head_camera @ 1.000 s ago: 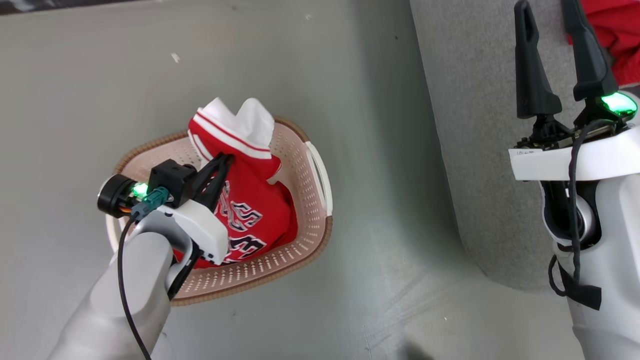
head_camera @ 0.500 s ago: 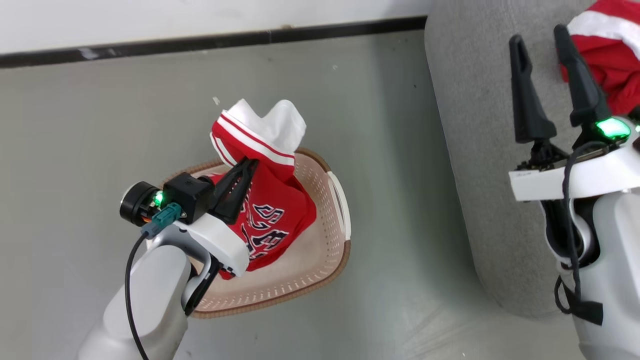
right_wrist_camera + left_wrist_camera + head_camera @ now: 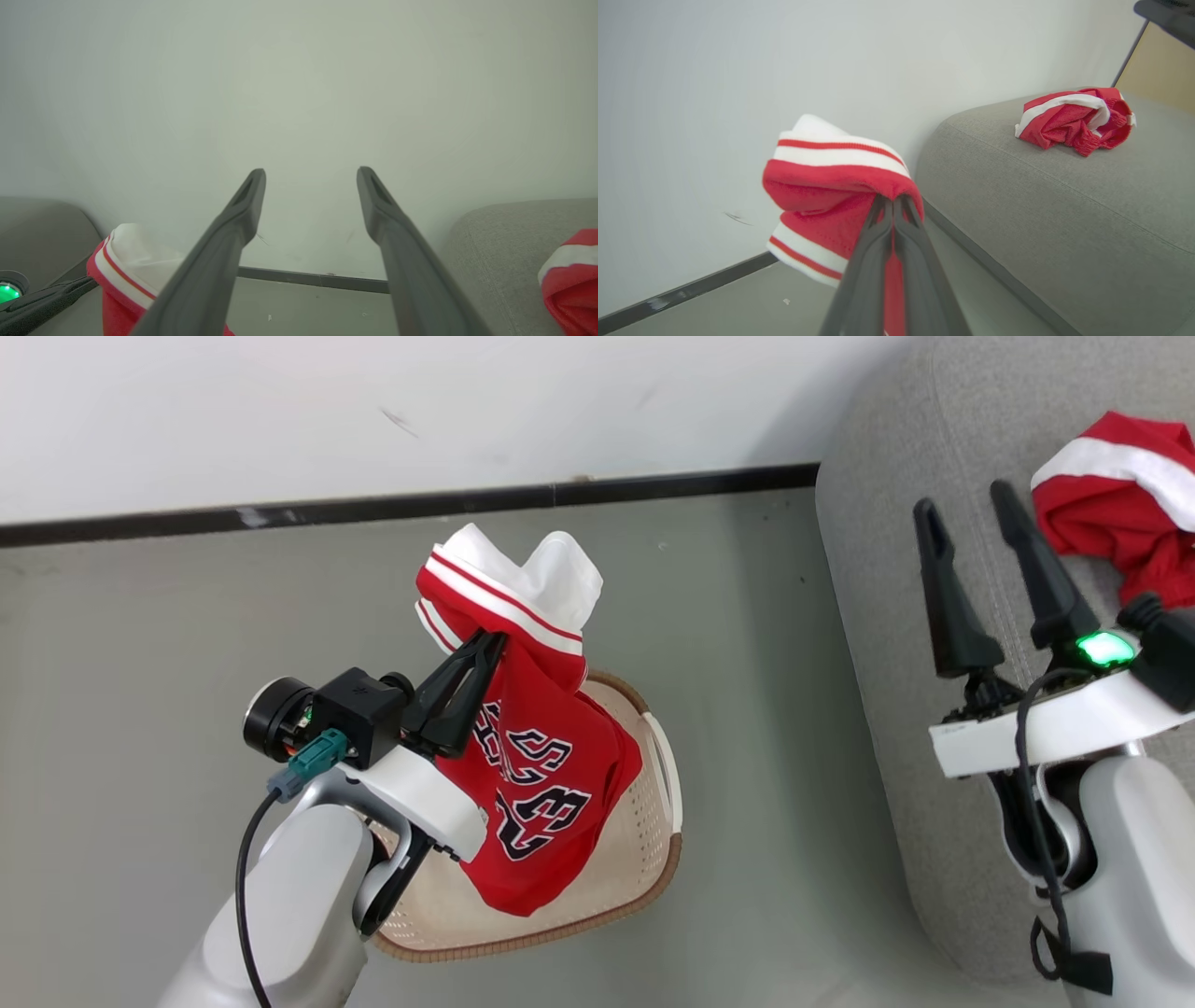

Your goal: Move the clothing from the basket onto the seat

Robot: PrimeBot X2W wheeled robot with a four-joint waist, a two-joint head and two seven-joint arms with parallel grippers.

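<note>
Above the basket (image 3: pixel 638 845), the left gripper (image 3: pixel 488 642) is pinched together on the red jersey (image 3: pixel 551 775), its dark fingers clamped on the fabric just below the white-and-red striped band. The jersey hangs from that grip with its black-and-white lettering facing up. Its lower hem is over the basket's inside, and whether it touches the bottom cannot be told. To the right of the basket stands the grey seat (image 3: pixel 896 728), and a second red garment (image 3: pixel 1111 523) with a white band lies crumpled on it, well apart from the basket. The right gripper (image 3: pixel 963 499) hovers over the seat, fingers spread wide, holding nothing. Beyond the basket, the floor (image 3: pixel 187 616) meets a white wall (image 3: pixel 373 411).
</note>
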